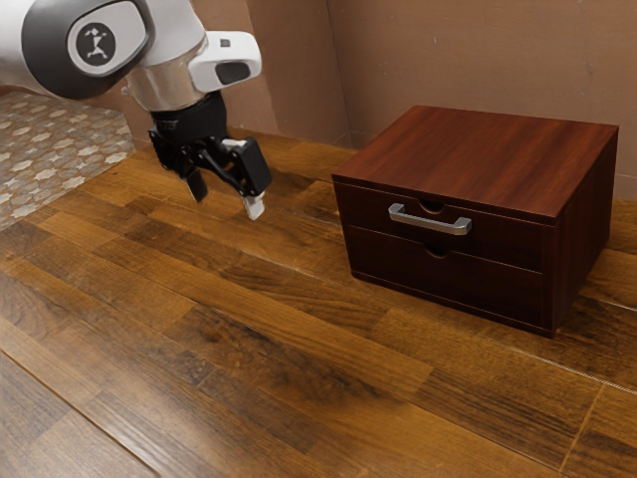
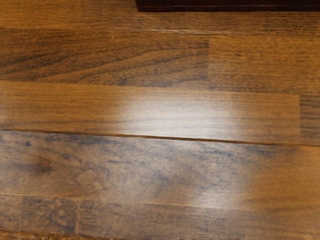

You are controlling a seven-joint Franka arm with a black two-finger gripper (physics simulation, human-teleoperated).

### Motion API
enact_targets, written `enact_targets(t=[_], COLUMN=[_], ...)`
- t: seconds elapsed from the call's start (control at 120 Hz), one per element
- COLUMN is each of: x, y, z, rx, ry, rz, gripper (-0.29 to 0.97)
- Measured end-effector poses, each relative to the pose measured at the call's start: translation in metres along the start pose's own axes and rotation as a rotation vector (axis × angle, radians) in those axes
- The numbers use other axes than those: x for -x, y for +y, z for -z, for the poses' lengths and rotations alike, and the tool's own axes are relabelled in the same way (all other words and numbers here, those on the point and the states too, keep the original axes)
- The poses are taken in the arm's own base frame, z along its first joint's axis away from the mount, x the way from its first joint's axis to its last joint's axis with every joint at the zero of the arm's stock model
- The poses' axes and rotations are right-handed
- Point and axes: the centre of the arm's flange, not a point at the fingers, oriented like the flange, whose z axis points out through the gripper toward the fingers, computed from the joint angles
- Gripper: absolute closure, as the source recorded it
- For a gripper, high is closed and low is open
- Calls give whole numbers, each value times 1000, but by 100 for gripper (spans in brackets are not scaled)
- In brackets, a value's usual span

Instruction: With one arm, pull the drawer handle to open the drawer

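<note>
Approach step – nothing grasped yet. Upper left of exterior view: black gripper above plank surface, fingers spread wide, empty. Right of centre: two-drawer wooden cabinet, top drawer seemingly shut, silver bar handle on front (well apart from gripper). Next, probably: reach toward exterior view's right, straddle bar, clamp, pull.

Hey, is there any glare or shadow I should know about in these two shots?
Wrist view: a pale patch of glare washes out part of the wooden floor. Exterior view: the light is soft and even, the cabinet has an end panel darker than its top, and its metal handle catches a bright highlight.
</note>
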Motion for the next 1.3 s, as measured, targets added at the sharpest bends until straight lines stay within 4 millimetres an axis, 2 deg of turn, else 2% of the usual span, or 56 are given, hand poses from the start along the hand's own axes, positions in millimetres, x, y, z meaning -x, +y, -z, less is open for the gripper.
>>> enact_targets(t=[0.167,0.183,0.2,0.233,0.258,0.283,0.317,0.417,0.667,0.717,0.767,0.842,0.925,1.017,1.175,1.3], x=[3,5,8,18,26,30,28,12,3,5,16,25,19,6,-27,-37], y=[-17,-19,-21,-27,-30,-30,-25,1,66,82,96,113,114,105,93,91], z=[2,8,24,72,96,109,111,94,69,41,11,-12,-20,-28,-62,-78], rx=[-10,-1,8,31,50,66,82,109,135,129,133,166,209,245,283,309], ry=[-17,-8,17,94,126,139,137,92,9,-28,-45,-23,14,46,72,90], rz=[65,75,90,138,182,227,286,421,637,662,685,724,797,890,1037,1113], gripper=[0,0,0,0,0,0,0,0,0,0,0,0,0,0,0,0])
